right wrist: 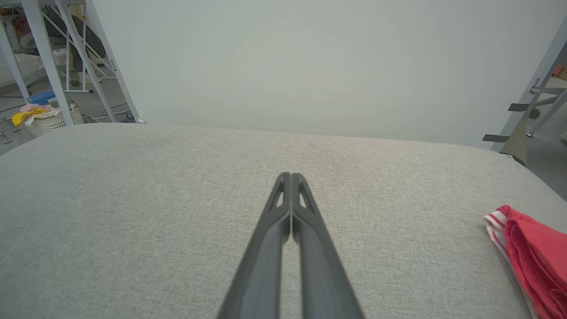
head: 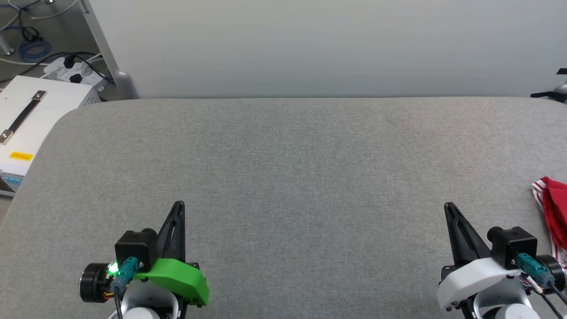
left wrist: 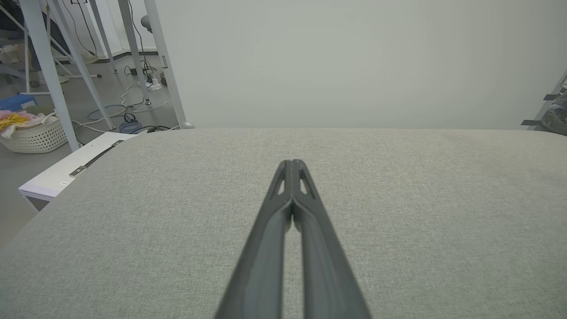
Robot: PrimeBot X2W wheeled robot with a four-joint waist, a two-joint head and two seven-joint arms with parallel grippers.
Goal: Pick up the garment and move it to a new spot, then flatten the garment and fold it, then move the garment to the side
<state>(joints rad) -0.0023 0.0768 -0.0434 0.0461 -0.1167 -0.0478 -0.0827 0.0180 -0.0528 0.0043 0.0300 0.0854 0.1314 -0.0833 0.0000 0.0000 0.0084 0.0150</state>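
At the right edge of the grey cloth-covered table [head: 283,168]: red fabric garment with red-white striped trim [head: 553,208], heaped, partly out of frame. Nearer the front, left gripper [head: 178,207] and right gripper [head: 449,207], fingers pressed together, holding nothing. Fits either awaiting pickup or already set aside; no telling which.

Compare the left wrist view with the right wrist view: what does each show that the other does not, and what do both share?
Left wrist view, not the right: the left gripper, jaws shut, and a white box with a dark strap beside the grey table. Right wrist view, not the left: the right gripper, jaws shut, and the red garment with striped trim, bunched near the table's edge. Both: the table, the pale wall behind it, and a basket of cloth on the floor.
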